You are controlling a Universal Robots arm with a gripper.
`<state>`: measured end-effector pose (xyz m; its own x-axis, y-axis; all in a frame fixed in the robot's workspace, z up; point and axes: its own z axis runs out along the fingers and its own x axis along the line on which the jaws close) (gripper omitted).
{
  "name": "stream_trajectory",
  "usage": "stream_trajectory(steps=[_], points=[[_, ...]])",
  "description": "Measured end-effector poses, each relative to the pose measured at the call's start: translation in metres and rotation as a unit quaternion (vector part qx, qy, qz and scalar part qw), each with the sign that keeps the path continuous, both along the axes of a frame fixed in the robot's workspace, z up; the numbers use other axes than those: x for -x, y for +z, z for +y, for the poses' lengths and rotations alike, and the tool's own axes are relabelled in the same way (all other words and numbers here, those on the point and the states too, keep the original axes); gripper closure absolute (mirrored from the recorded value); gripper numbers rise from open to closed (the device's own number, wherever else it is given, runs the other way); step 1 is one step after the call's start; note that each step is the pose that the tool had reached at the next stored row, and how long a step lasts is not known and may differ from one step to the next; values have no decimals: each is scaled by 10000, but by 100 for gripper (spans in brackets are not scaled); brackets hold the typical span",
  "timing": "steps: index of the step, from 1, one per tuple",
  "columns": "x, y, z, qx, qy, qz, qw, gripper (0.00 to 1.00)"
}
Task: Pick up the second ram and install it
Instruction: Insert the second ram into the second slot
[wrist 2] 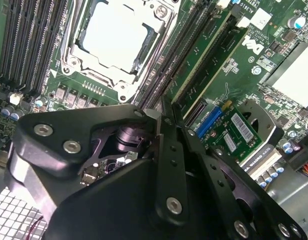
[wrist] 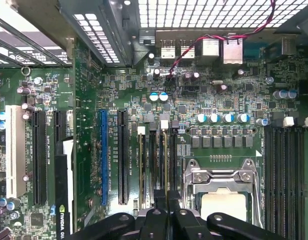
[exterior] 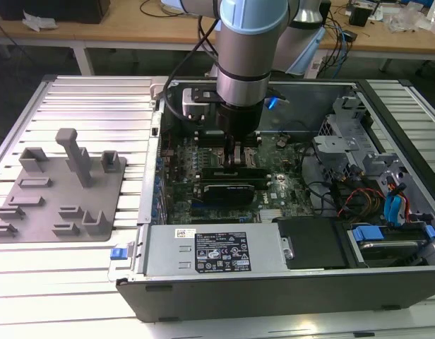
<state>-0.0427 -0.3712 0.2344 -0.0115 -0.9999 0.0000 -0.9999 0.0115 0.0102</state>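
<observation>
My gripper (exterior: 235,157) reaches down into the open computer case (exterior: 274,282), over the motherboard's memory slots. Its black fingers (wrist 2: 169,150) stand shut, tips together on the middle of the second ram (wrist 2: 199,55), a narrow green stick standing on edge in a slot beside the silver processor (wrist 2: 116,35). Another green stick (wrist 2: 221,62) sits in a parallel slot just in front of it. In the first wrist view the gripper (wrist: 166,212) lines up with the thin edge of the second ram (wrist: 166,155) among the dark slots.
A black expansion card (exterior: 231,185) lies just in front of the gripper. The grey parts fixture (exterior: 62,191) rests on the slatted table at the exterior view's left. A power supply (exterior: 217,247), drive cage (exterior: 344,120) and cables (exterior: 359,198) crowd the case.
</observation>
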Motion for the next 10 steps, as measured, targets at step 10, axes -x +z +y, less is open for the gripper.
stream_trajectory(steps=[10], points=[[1, -2, -1, 1, -1, -21, 10000, 91]])
